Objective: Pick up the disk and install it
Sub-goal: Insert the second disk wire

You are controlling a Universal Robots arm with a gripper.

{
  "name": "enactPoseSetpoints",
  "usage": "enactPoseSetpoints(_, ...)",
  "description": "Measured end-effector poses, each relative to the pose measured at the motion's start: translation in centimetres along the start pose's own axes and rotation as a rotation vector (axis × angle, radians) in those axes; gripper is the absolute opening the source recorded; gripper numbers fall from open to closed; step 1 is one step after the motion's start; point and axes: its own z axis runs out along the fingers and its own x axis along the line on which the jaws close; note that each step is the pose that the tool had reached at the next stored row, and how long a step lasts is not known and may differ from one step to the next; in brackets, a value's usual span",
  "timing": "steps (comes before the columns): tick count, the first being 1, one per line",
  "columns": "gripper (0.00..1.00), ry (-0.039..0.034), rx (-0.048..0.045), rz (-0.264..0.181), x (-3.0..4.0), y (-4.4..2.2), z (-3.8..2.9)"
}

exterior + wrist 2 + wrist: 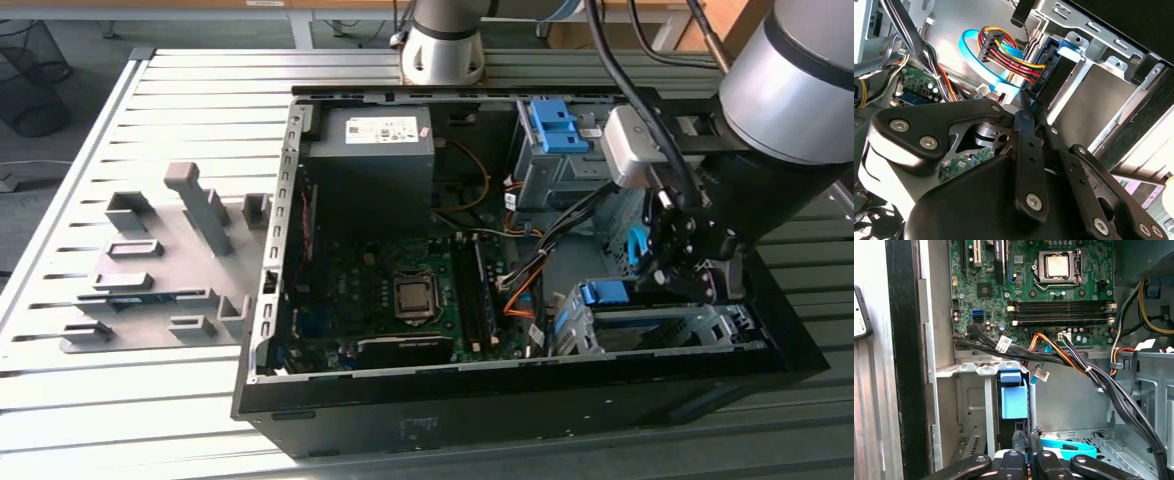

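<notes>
The disk (607, 292) stands on edge in the metal drive cage (674, 328) at the front corner of the open computer case, on the exterior view's right. Its blue plastic rail (1013, 399) sticks out of the cage slot (974, 371). In the second wrist view the blue rail end (1060, 49) sits beside a black connector with coloured wires (1004, 45). My gripper (674, 272) reaches down into the case right at the disk. Its fingers (1010, 460) are drawn close together on the rail's edge, as both wrist views show (1028, 107).
A grey power supply with a white sticker (367, 160) fills the case's far side. A bare blue bracket (550, 125) sits in the upper cage. The motherboard (1054, 290) and a thick cable bundle (1094, 375) lie close by. A grey fixture (160, 260) stands on the slatted table.
</notes>
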Motion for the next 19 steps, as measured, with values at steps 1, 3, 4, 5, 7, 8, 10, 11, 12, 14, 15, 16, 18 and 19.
enactPoseSetpoints(1, 0.16, 0.0, 0.0, 0.0, 0.01, 0.0, 0.06)
enactPoseSetpoints(3, 0.16, 0.0001, 0.0, 0.0, 0.02, 0.01, 0.22)
enactPoseSetpoints(4, 0.16, 0.0004, 0.0, 0.0, 0.04, 0.01, 0.3)
enactPoseSetpoints(5, 0.16, 0.0008, 0.0, 0.0, 0.06, 0.02, 0.37)
enactPoseSetpoints(7, 0.16, 0.001, 0.0, 0.0, 0.07, 0.02, 0.42)
enactPoseSetpoints(8, 0.16, 0.0008, 0.0, 0.0, 0.07, 0.02, 0.44)
enactPoseSetpoints(10, 0.16, 0.0003, 0.0, 0.0, 0.07, 0.02, 0.47)
enactPoseSetpoints(11, 0.16, 0.0003, 0.0, 0.0, 0.07, 0.02, 0.47)
enactPoseSetpoints(12, 0.16, -0.0005, -0.0001, 0.0, 0.07, 0.02, 0.5)
enactPoseSetpoints(14, 0.17, -0.0005, 0.0, 0.0, 0.07, 0.02, 0.47)
enactPoseSetpoints(15, 0.24, -0.0002, 0.0, 0.0, 0.07, 0.01, 0.35)
enactPoseSetpoints(16, 0.24, 0.0001, 0.0, 0.0, 0.05, 0.0, 0.15)
enactPoseSetpoints(18, 0.24, 0.0, 0.0, 0.0, 0.03, -0.01, -0.22)
enactPoseSetpoints(19, 0.24, 0.0001, 0.0, 0.0, 0.02, -0.03, -0.44)
